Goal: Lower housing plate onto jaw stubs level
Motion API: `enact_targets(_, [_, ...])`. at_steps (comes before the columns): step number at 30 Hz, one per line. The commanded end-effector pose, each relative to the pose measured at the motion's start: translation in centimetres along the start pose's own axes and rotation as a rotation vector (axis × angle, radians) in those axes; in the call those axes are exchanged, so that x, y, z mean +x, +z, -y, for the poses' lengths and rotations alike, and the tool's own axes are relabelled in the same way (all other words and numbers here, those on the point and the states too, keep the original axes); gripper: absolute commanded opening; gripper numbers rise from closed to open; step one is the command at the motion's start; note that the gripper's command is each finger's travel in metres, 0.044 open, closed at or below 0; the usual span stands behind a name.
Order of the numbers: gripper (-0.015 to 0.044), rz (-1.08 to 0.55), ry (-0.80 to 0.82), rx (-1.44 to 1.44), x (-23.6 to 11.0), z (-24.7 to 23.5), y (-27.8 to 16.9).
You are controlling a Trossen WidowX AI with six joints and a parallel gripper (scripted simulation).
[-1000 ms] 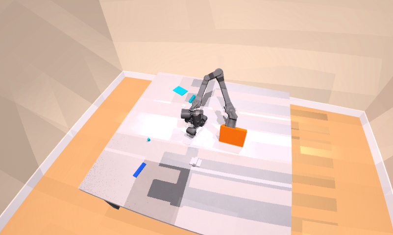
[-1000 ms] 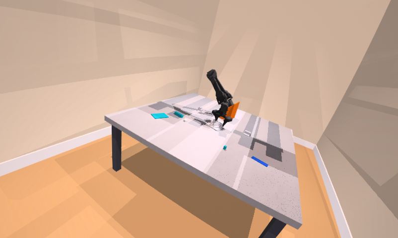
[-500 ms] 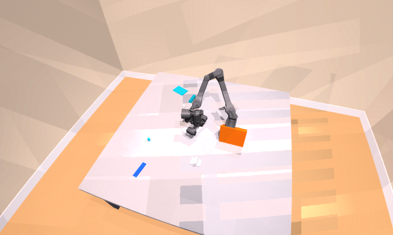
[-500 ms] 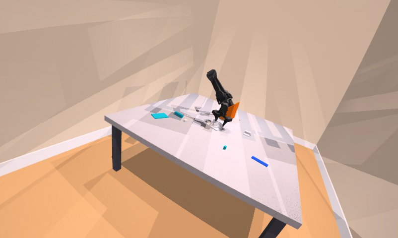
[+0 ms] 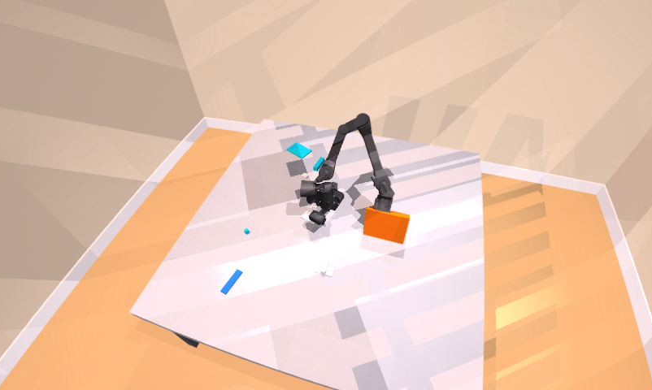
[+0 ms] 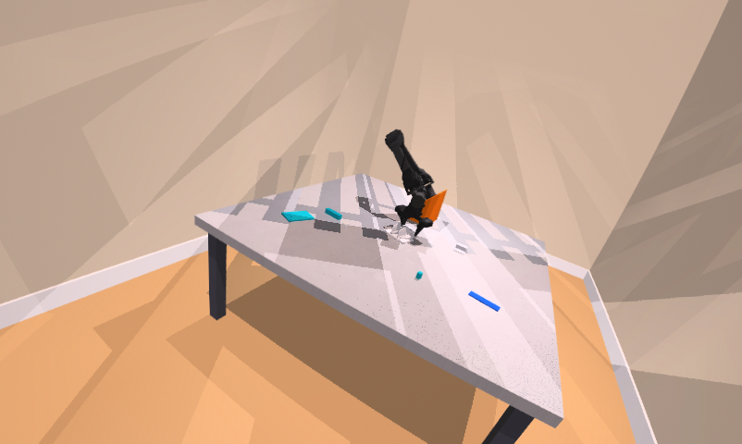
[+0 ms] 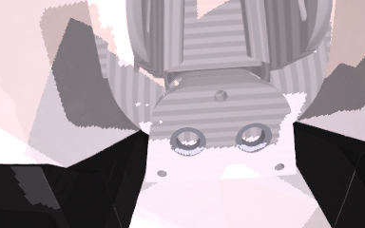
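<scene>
Spanning the housing plate by its two side edges, just at or above its seat

The gripper point(image 5: 326, 212) point(image 6: 410, 228) point(image 7: 216, 132) has its black fingers set wide, near the upper end of their travel, and closed on the housing plate point(image 7: 220, 116) from opposite sides. The wide stance follows from the breadth of the plate; the side grip leaves its face and the two ringed holes point(image 7: 187, 142) point(image 7: 254, 138) uncovered, presumably so that they can meet the stubs. Three small plain holes also show, one near the rounded end and two near the straight edge.

Beyond the rounded end lies the pale jaw assembly point(image 5: 305, 217) point(image 6: 401, 233) point(image 7: 289, 35), its long members running away from the plate. The wrist view looks down on the plate, so its height over the stubs cannot be judged; whether it is seated and level cannot be told. The step in hand is probably the final lowering or a check of the seat. A tilt here could bind one ring before the other, so even descent should precede release, followed by a straight withdrawal.

Farther out on the table point(image 5: 198, 289) point(image 6: 336, 286), a small white part point(image 5: 328, 270) point(image 6: 460, 248), a cyan block point(image 5: 246, 231) point(image 6: 419, 275) and a blue bar point(image 5: 231, 281) point(image 6: 484, 301) lie apart from the work, as do a cyan slab point(image 5: 298, 149) point(image 6: 298, 215) and a short cyan bar point(image 5: 318, 163) point(image 6: 333, 214). The orange panel point(image 5: 386, 226) point(image 6: 434, 206) stands at the other end of the arm.
</scene>
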State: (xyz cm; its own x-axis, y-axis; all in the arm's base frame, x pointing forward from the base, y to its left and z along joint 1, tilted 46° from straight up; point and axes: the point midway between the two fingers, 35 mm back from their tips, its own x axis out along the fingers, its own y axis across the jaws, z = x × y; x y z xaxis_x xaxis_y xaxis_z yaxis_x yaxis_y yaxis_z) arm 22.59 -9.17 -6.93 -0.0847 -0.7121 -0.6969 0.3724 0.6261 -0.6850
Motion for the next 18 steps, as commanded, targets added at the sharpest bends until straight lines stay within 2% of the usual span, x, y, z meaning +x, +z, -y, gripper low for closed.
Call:
enact_targets(1, [0.0377,0.000,0.000,0.000,0.00,0.00,0.00])
enact_targets(4, [0.0440,0.000,0.000,0.000,0.00,0.00,0.00])
enact_targets(18, [0.0440,0.000,0.001,0.000,-0.23,-0.04,0.03])
